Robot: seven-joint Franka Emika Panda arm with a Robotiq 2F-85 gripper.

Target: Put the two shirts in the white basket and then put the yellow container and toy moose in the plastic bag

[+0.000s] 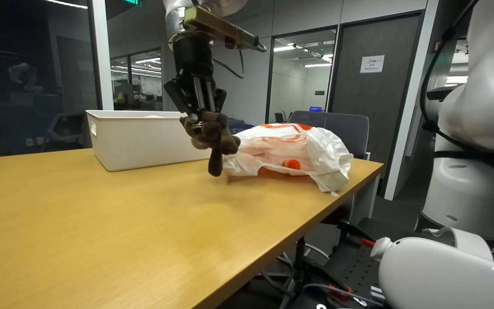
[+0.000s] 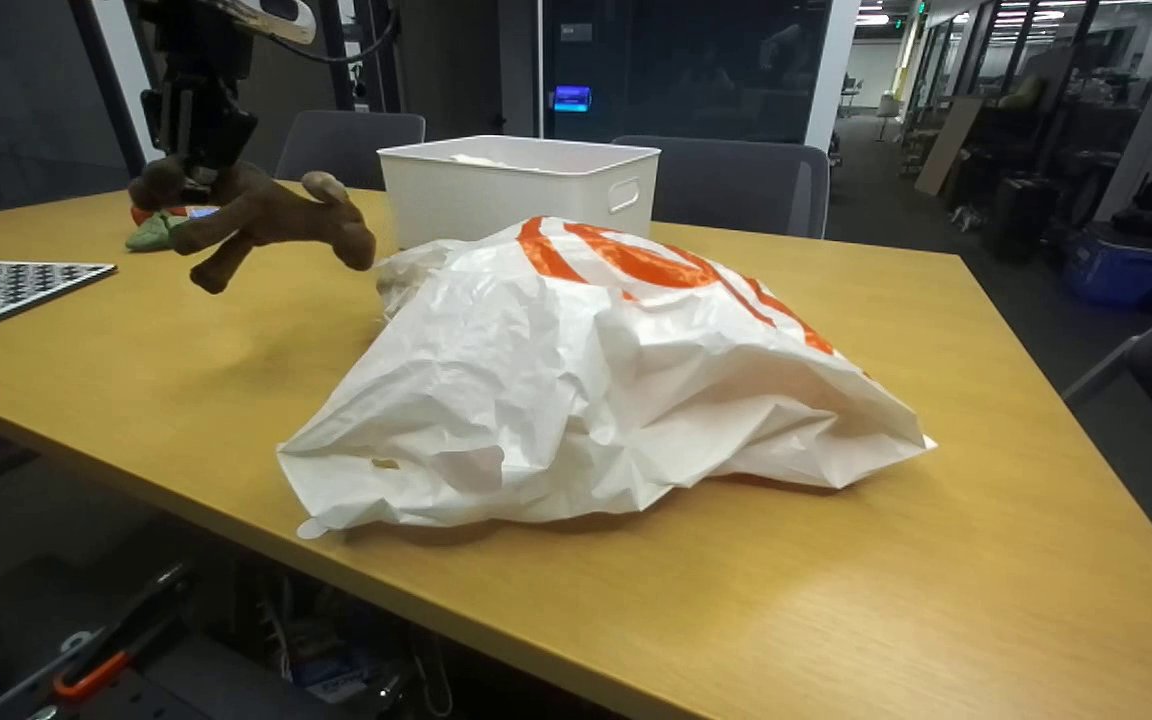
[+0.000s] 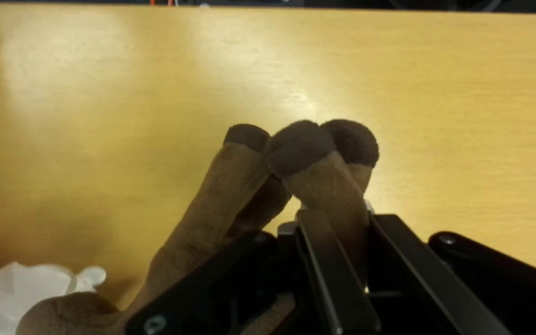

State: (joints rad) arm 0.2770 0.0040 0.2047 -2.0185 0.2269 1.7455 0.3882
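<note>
The claw (image 3: pixel 344 215) pinches one toy moose (image 2: pixel 281 212), by a leg it seems, above the tabletop (image 1: pixel 114 227). From it, in an exterior view, the one plastic bag (image 2: pixel 546 350) slumps at four o'clock, the one white basket (image 2: pixel 486 203) at three. I'd bring the moose down before the bag's low mouth, slide it in flat so no leg snags the limp edge, then release deep inside. One orange cap (image 1: pixel 291 164) shows there, perhaps the container's; I can't count the shirts.
</note>
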